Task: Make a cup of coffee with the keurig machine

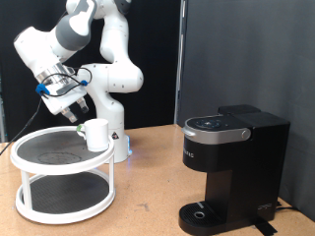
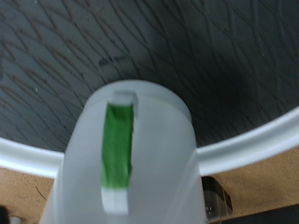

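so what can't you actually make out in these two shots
- End effector, exterior view: visibly open, but the wrist view shows no fingers.
- Cup: the wrist view is blurred and cut off at the bottom edge; its inside is unseen.
- Keurig machine: panel markings too small.

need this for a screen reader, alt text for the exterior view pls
A white robot arm's gripper hangs just above a white cup standing at the edge of a round two-tier white rack on the exterior view's left. A black keurig machine, lid shut, stands on the wooden table at the right.
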